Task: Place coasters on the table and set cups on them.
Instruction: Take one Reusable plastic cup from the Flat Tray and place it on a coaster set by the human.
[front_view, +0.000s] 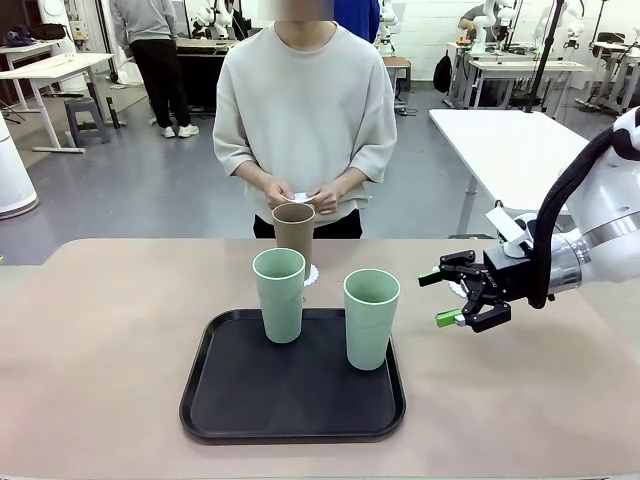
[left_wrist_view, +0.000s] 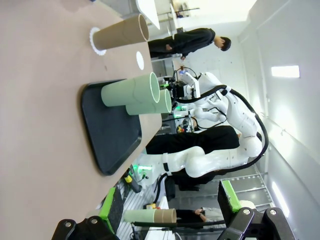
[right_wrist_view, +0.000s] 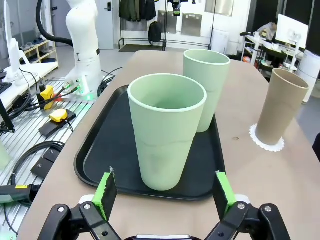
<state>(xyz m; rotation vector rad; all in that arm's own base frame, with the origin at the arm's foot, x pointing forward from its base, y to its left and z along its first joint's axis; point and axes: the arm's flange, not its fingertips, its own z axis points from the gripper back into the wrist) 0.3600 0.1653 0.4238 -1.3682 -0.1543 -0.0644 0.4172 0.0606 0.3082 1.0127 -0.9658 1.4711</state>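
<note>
Centrally in the front frame, the brown cup (front_view: 293, 228) stands upright on a lacy white coaster (front_view: 311, 275) on the tan table (front_view: 110, 330), just behind the black tray (front_view: 290, 400) carrying the left green cup (front_view: 279, 293) and the right green cup (front_view: 370, 318). At its right, the right wrist view gives that coaster's scalloped rim plainly. The left wrist view adds a bare second coaster (left_wrist_view: 140, 60) near its top. At mid right of the front frame, the right claw (front_view: 452, 297) is spread and empty. The left claw (left_wrist_view: 167, 205) is likewise released.
</note>
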